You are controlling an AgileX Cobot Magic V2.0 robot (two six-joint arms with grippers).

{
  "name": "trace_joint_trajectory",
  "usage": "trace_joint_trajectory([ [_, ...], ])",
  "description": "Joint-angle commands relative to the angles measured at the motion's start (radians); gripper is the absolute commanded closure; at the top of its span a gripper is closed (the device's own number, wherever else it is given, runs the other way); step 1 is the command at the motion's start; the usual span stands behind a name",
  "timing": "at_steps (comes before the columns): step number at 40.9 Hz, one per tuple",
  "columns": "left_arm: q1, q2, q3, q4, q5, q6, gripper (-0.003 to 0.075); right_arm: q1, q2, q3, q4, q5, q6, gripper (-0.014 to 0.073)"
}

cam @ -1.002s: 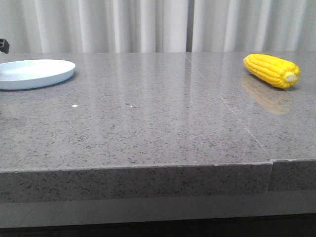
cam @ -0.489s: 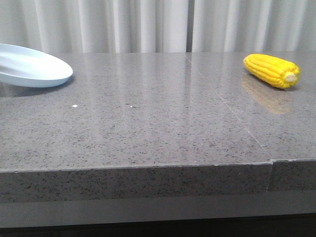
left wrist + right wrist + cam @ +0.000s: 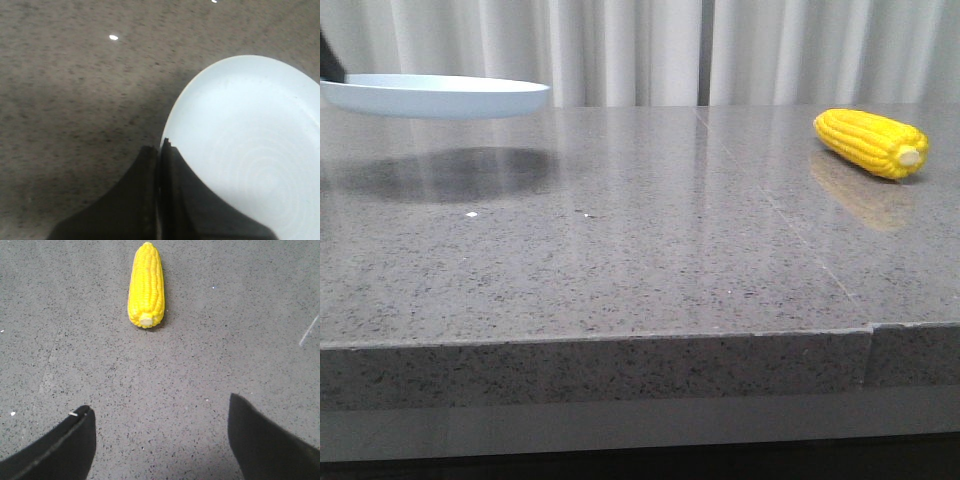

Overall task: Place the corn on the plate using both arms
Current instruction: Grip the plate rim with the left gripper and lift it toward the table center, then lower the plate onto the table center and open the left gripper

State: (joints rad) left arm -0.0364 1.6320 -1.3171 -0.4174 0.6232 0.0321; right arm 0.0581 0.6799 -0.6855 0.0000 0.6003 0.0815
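Note:
The pale blue-white plate (image 3: 435,96) hangs level above the table at the far left, casting a dark shadow on the stone below. My left gripper (image 3: 161,146) is shut on the plate's rim (image 3: 170,125), one finger above it and one below. The yellow corn (image 3: 871,142) lies on the table at the far right, its pale stub end toward the front. In the right wrist view the corn (image 3: 146,284) lies some way ahead of my right gripper (image 3: 160,412), which is open with bare table between its fingers.
The grey speckled stone table (image 3: 640,250) has a seam (image 3: 770,205) running from the back toward the front right. White curtains hang behind it. The table's front edge (image 3: 620,340) is near the camera.
The plate has been lifted off the table and carried to the right, from tilted to level. The corn has not moved.

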Motion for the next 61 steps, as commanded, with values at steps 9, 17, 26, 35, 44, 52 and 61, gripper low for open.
trace_joint_trajectory([
  [9, -0.211, -0.043, -0.033, -0.022, -0.227, 0.044, 0.0740, -0.007, 0.004, -0.027, -0.017, -0.065, -0.007, 0.0019],
  [17, -0.313, 0.013, -0.033, 0.020, -0.325, 0.044, 0.0740, -0.007, 0.004, -0.027, -0.017, -0.065, -0.007, 0.0019],
  [26, -0.346, 0.073, -0.033, 0.022, -0.395, 0.044, 0.0741, -0.007, 0.004, -0.027, -0.017, -0.065, -0.007, 0.0019],
  [35, -0.344, 0.107, -0.033, 0.022, -0.434, 0.044, 0.0740, -0.007, 0.004, -0.027, -0.017, -0.065, -0.007, 0.0019],
  [44, -0.344, 0.153, -0.033, 0.022, -0.389, 0.044, 0.0740, -0.007, 0.004, -0.027, -0.017, -0.065, -0.007, 0.0019],
  [52, -0.340, 0.163, -0.033, 0.022, -0.368, 0.044, 0.0661, -0.007, 0.004, -0.027, -0.017, -0.065, -0.007, 0.0019],
  [61, -0.340, 0.154, -0.033, 0.022, -0.349, 0.044, 0.0311, -0.007, 0.004, -0.027, -0.017, -0.065, -0.007, 0.0019],
])
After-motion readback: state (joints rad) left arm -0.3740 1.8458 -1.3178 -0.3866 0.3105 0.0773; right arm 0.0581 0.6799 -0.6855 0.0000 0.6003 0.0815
